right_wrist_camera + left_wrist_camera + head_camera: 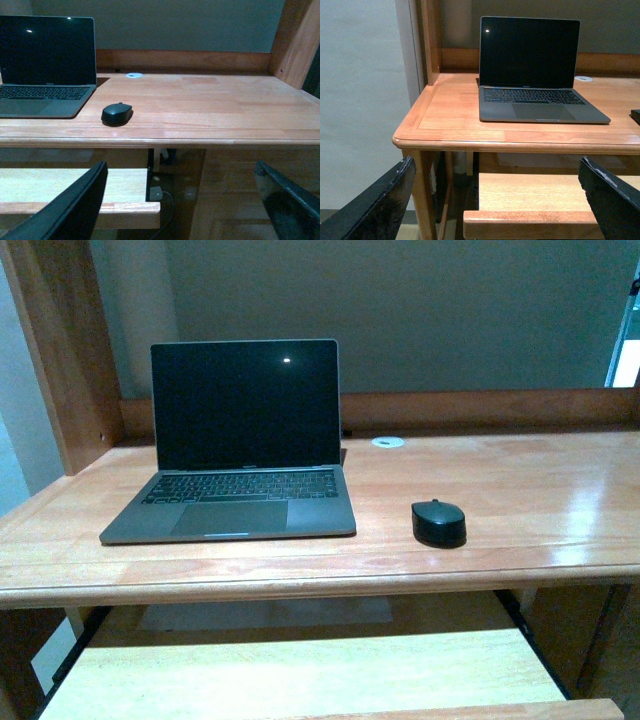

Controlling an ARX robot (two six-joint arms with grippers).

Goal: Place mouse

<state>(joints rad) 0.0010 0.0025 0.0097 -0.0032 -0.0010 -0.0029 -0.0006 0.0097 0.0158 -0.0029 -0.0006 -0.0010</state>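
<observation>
We face a wide wooden tabletop [520,490] with a pull-out shelf [300,670] below its front edge. An open laptop [240,455] with a dark screen sits left of centre. The mouse [438,522] lies on the tabletop just right of the laptop, near the front edge, its long axis running roughly front to back. It sits on our right side, so our right arm looks the nearer one. Both arms hang back below tabletop level, well short of the mouse. The right fingers [65,210] are spread wide and hold nothing; the mouse lies ahead of and above them. The left fingers [375,207] are likewise spread and empty.
</observation>
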